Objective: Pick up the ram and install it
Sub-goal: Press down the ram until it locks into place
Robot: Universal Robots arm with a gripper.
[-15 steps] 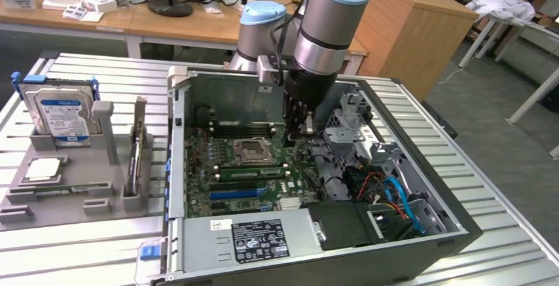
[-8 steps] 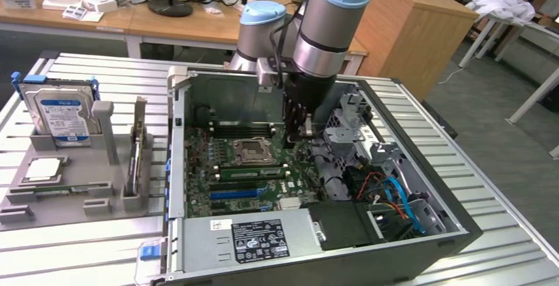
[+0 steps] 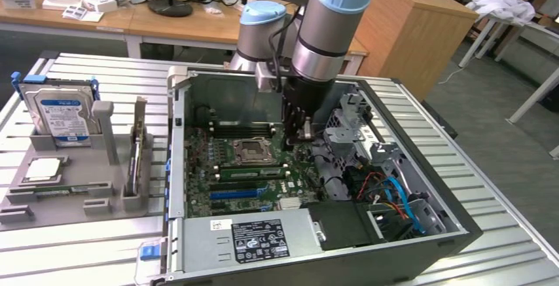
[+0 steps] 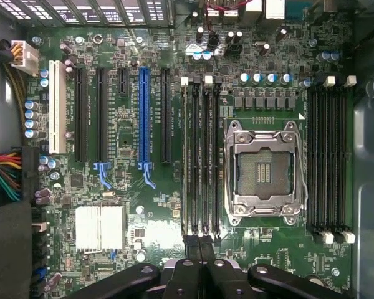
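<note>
green ram (image 4: 200, 168), one stick, under shut gripper (image 4: 200, 246).

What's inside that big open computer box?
Inside the grey metal computer case lies a green motherboard with an empty silver processor socket. The black pincer covers part of it.

arm (image 3: 325, 34): silver-grey tubes | light-blue joint caps | pincer (image 4: 199, 249): black

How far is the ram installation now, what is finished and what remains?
Seemingly done: a green ram lies along the slots beside the processor socket. In hand: the shut fingers stand at the end of those slots; whether they grip anything I cannot tell. Left: full seating is not confirmed.
</note>
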